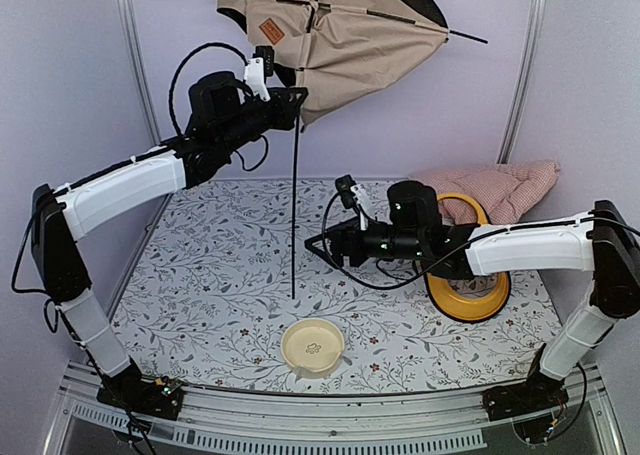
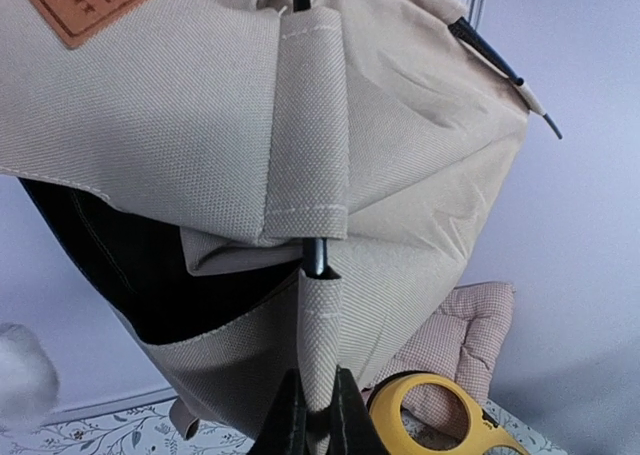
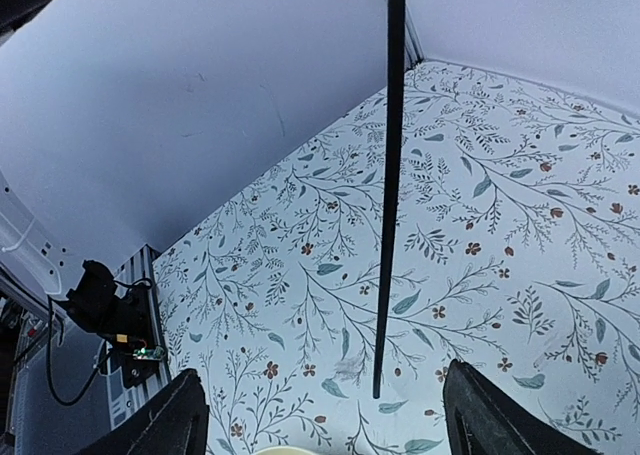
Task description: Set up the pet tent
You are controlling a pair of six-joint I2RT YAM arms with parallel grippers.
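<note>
The pet tent point(image 1: 335, 40) is a tan fabric bundle held high at the back, with a brown label patch point(image 1: 271, 30) and thin black poles. One black pole point(image 1: 294, 215) hangs straight down from it to just above the table. My left gripper point(image 1: 296, 95) is shut on the tent's fabric pole sleeve point(image 2: 320, 345). The white pompom point(image 2: 22, 377) shows at the left edge of the left wrist view. My right gripper point(image 1: 318, 245) is open and empty, close to the right of the hanging pole point(image 3: 388, 185), with its fingers point(image 3: 165, 422) spread wide.
A yellow feeder tray point(image 1: 470, 290) lies under my right arm. A pink checked cushion point(image 1: 500, 187) lies at the back right. A cream bowl point(image 1: 313, 346) sits at the front centre. Metal frame posts stand at both back corners.
</note>
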